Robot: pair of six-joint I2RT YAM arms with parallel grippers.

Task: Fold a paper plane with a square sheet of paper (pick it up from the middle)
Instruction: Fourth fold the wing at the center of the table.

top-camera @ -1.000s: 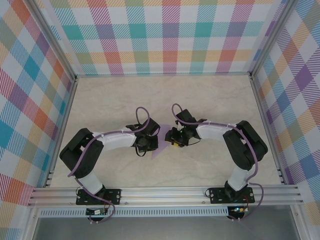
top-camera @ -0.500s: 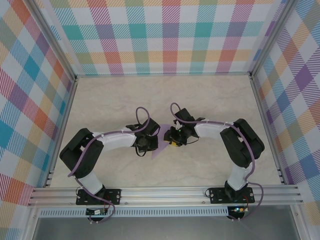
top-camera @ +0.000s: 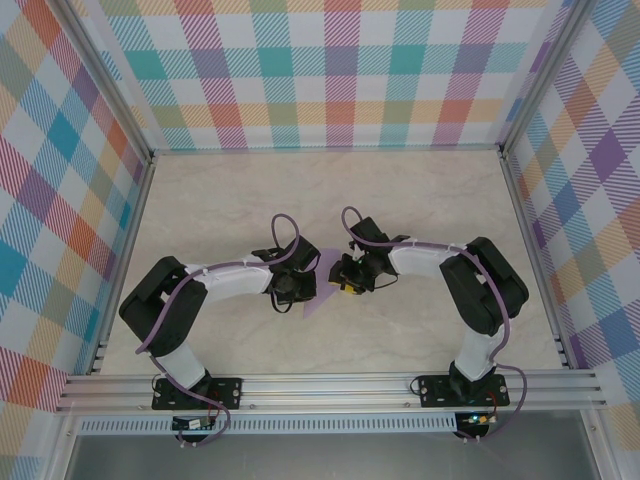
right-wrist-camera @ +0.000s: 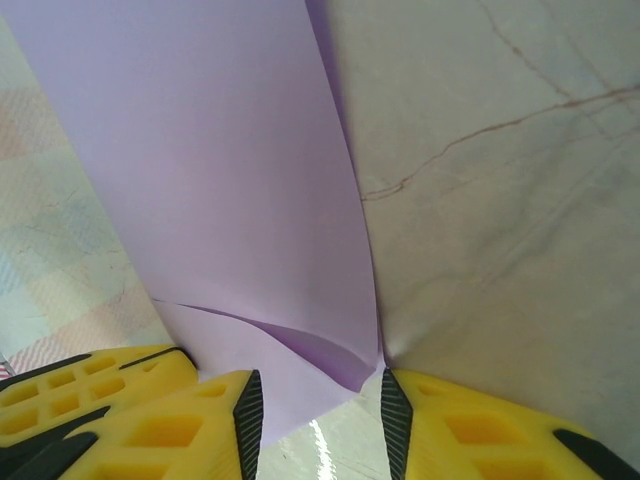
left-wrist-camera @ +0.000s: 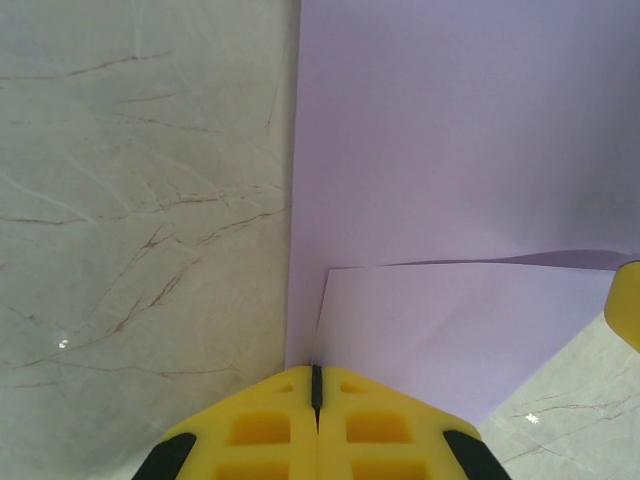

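left wrist view is showing the left gripper (left-wrist-camera: pixel 316 385) with its two yellow fingers pressed together, no gap between them. their tips are meeting the edge of the square sheet of paper (left-wrist-camera: pixel 450 150), just where a folded-over flap is starting, and they are looking pinched on that edge. a yellow finger of the right gripper is peeking in at the right border of this view.

right wrist view is showing the right gripper (right-wrist-camera: pixel 315 400) with its jaws standing partly apart. a curled, folded corner of the square sheet of paper (right-wrist-camera: pixel 220 170) is sitting in the gap between them, close to the right-hand finger. neither pad is clearly pressing on it, so this gripper is not clamping anything. the sheet is rising away from the fingers instead of lying flat, and the left gripper's yellow fingers are showing at the lower left.

top external view is placing the left gripper (top-camera: pixel 290 290) and the right gripper (top-camera: pixel 348 283) facing each other near the middle of the tabletop (top-camera: pixel 420 200), somewhat nearer its near edge than its far edge. the square sheet of paper (top-camera: pixel 322 300) is lying between them, mostly hidden by the wrists.

counting: one lavender sheet, two grippers.
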